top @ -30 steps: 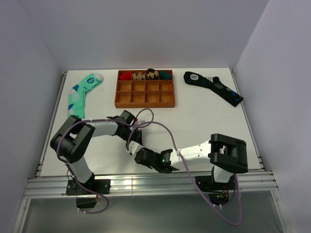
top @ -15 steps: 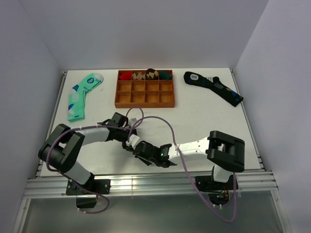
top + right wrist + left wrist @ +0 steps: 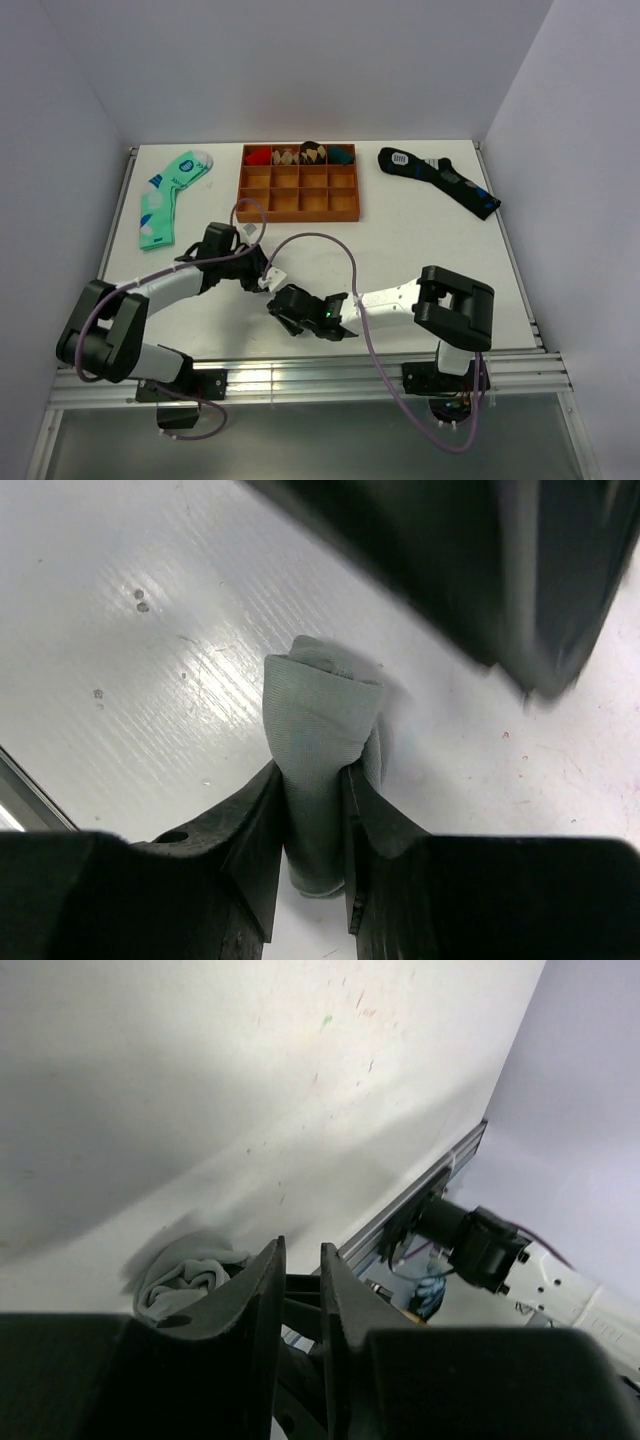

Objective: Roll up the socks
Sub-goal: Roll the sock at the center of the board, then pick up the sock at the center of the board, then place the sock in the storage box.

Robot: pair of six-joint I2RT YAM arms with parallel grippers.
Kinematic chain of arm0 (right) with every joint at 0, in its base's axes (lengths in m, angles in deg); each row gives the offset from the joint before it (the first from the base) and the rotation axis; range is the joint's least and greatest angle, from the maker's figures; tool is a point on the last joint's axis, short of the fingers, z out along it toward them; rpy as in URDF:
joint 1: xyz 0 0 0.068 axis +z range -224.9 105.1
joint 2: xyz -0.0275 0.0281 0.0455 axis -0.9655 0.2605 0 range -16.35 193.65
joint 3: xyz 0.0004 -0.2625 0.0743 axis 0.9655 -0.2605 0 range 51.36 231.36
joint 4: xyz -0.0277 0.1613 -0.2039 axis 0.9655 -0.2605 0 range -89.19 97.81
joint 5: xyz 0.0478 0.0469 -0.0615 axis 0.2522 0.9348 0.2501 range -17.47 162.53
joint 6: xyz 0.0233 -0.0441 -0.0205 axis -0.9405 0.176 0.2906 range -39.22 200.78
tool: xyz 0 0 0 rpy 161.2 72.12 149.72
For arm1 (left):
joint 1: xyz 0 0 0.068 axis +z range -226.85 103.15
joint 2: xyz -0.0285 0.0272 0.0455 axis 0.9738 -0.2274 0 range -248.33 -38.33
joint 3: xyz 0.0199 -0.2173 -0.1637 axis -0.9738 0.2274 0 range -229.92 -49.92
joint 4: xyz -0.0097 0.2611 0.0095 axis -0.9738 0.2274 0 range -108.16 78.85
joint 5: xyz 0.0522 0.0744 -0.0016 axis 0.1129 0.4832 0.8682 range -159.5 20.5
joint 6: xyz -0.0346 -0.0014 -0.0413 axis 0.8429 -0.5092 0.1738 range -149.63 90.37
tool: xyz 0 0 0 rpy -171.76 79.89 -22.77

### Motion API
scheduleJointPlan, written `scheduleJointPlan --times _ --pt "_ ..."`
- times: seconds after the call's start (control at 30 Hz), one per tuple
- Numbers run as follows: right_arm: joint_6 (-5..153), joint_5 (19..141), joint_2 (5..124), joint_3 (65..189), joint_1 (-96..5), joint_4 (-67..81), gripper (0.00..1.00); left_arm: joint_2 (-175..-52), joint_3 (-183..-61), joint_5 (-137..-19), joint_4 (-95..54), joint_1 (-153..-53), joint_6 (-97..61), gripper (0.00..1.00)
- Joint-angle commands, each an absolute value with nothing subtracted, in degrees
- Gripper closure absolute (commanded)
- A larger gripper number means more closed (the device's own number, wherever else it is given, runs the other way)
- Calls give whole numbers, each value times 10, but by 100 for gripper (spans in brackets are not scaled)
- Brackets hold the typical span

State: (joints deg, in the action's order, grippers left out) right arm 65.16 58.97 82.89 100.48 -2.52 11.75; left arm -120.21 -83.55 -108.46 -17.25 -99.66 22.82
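The socks (image 3: 320, 730) are a small light-grey bundle, partly rolled, standing on the white table. My right gripper (image 3: 312, 780) is shut on the socks' lower part, one jaw on each side. In the top view the right gripper (image 3: 282, 302) is near the table's front centre, with the socks (image 3: 272, 280) between its jaws. My left gripper (image 3: 258, 272) lies close beside them. In the left wrist view the left gripper (image 3: 300, 1255) has its jaws nearly together with nothing between them, and the socks (image 3: 185, 1275) lie just left of its fingers.
A brown wooden compartment tray (image 3: 300, 205) stands at the back centre with rolled socks in its back row. A mint-green patterned sock (image 3: 165, 195) lies at the back left. A long dark navy sock (image 3: 440, 178) lies at the back right. The metal front rail (image 3: 300, 375) runs along the near edge.
My left gripper has drawn back and up-left, its arm swinging out left. My right gripper has moved left and further onto the table, still holding the socks.
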Motion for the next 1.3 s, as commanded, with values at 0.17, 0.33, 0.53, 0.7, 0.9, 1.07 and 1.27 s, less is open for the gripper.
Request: scheduleJointPlan --times 0.17,0.33,0.53,0.7,0.9,1.07,1.27 --pt "585 582 831 1004 -41 43 100 -1080 -877 -1015 -96 -925 202 83" --pt "584 569 806 1022 -63 24 100 -1016 -907 -966 -24 -890 181 85" --pt "609 557 779 1068 -124 -14 100 -964 -947 -974 27 -877 156 86" --pt "638 548 765 1123 -184 -45 100 -932 -955 -989 48 -877 148 86" --pt "673 518 782 1217 -234 -76 100 -909 -974 -979 85 -877 119 85" --pt "697 456 830 1312 -287 -86 100 -893 -977 -979 99 -877 105 85" --pt "744 413 922 1414 -350 -79 100 -880 -976 -974 108 -877 91 86"
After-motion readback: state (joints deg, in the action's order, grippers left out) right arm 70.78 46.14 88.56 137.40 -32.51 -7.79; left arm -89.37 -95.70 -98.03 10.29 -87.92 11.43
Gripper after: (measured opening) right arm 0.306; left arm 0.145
